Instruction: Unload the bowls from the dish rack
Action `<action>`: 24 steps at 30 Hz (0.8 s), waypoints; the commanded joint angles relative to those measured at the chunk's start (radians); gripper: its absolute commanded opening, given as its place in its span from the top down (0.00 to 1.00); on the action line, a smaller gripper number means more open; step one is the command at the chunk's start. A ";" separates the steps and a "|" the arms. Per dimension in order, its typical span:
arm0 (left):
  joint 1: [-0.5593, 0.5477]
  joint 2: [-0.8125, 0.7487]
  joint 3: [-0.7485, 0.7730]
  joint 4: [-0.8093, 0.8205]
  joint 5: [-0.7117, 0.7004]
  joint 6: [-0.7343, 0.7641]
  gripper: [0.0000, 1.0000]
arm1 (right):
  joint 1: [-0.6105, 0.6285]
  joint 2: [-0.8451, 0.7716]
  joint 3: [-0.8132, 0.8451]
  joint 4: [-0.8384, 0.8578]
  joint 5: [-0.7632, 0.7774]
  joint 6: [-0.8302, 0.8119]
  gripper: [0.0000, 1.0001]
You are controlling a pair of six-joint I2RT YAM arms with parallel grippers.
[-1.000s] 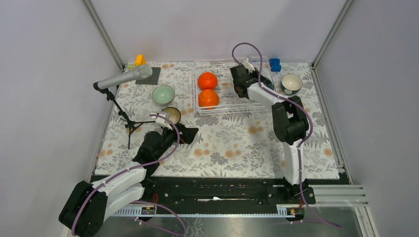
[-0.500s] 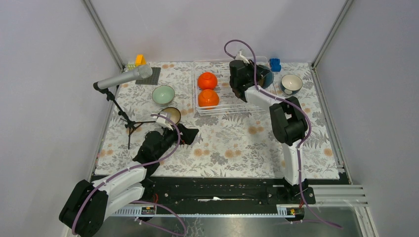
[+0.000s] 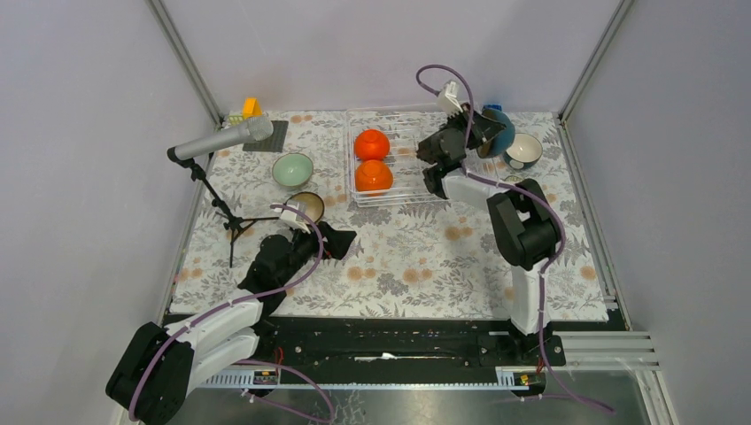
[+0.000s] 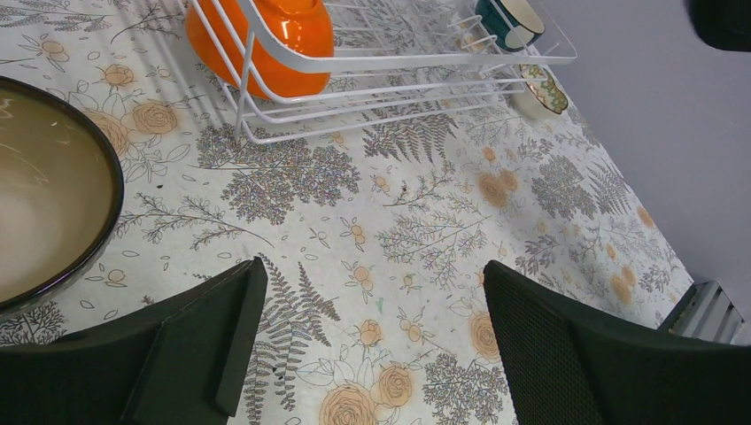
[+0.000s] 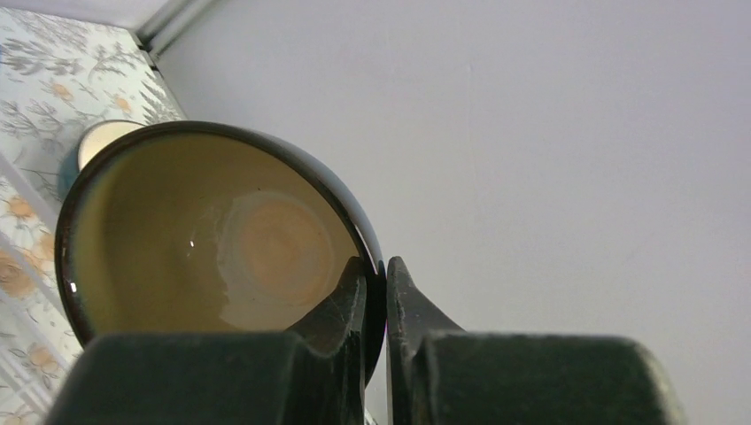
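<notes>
The wire dish rack (image 3: 403,196) stands at the back middle with two orange bowls (image 3: 372,143) (image 3: 374,176) in its left part. My right gripper (image 3: 479,133) is shut on the rim of a teal bowl (image 3: 494,131) with a tan inside (image 5: 212,239), held in the air above the rack's right end. In the right wrist view the gripper (image 5: 376,283) pinches the dark rim. A teal bowl with a white inside (image 3: 522,150) sits right of the rack. A mint bowl (image 3: 292,169) and a dark brown bowl (image 3: 307,205) sit left. My left gripper (image 4: 374,268) is open and empty beside the brown bowl (image 4: 44,195).
A microphone on a stand (image 3: 221,140) is at the left. A dark mat (image 3: 270,137) and yellow and orange blocks (image 3: 251,107) lie in the back left corner. A blue toy block (image 3: 493,112) shows behind the held bowl. Enclosure walls close in all round.
My right gripper has lifted the teal bowl out of the rack, up and to the right. The left arm has not moved.
</notes>
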 commanded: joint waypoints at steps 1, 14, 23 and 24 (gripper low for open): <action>-0.002 -0.018 0.030 0.026 0.014 0.006 0.03 | 0.003 -0.247 -0.090 0.302 -0.006 0.094 1.00; -0.002 0.014 0.029 0.049 0.027 -0.008 0.03 | -0.015 -0.958 -0.635 -0.786 -0.351 1.665 1.00; -0.002 0.008 0.026 0.049 0.028 -0.010 0.03 | -0.093 -1.057 -0.630 -1.392 -0.543 2.320 1.00; -0.002 0.009 0.026 0.051 0.030 -0.010 0.03 | -0.115 -1.059 -0.630 -1.459 -0.574 2.366 1.00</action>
